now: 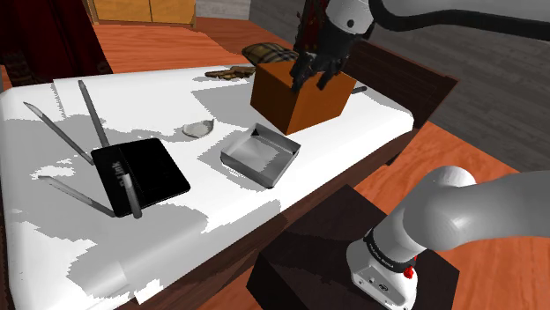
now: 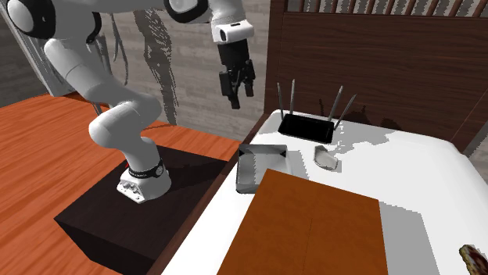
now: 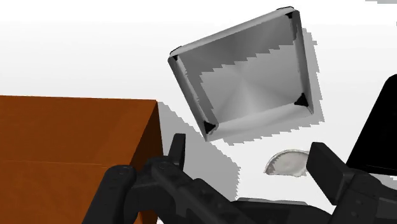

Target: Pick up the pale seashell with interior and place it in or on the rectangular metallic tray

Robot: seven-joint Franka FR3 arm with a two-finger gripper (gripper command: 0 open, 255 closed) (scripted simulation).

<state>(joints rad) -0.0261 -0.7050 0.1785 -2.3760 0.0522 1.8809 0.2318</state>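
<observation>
One small shell (image 1: 199, 129), likely light, hard, brittle: your gripper (image 3: 248, 149) hangs spread and empty, so pinch gently across its narrow edges, near the tray (image 1: 258, 154).

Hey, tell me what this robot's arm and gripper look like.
The arm has rounded, glossy white links with dark bands at the joints, and a small red mark on the dark ring near its base. The gripper is all black and blocky, with two short fingers. No loose cables show.
</observation>
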